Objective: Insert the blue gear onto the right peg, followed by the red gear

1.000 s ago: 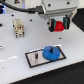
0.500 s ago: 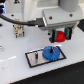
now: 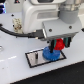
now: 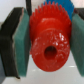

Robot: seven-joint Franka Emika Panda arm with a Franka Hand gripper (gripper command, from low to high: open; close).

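Pincer (image 4: 46, 40) — pinching the red gear (image 4: 47, 42) between its pads (image 4: 21, 42). Blue gear (image 3: 51, 53) — on the grey plate (image 3: 35, 59), just below the red gear, worktop (image 3: 20, 72) beneath.

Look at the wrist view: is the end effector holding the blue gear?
No, the end effector grips the red gear between its pads; the blue gear lies beyond.

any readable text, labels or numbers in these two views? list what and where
None readable in either view.
Red gear: plain, no marking.
Blue gear: plain.
Gripper and its pads: no label visible.
Grey plate: no print can be made out; the exterior view is too blurred for any small text.
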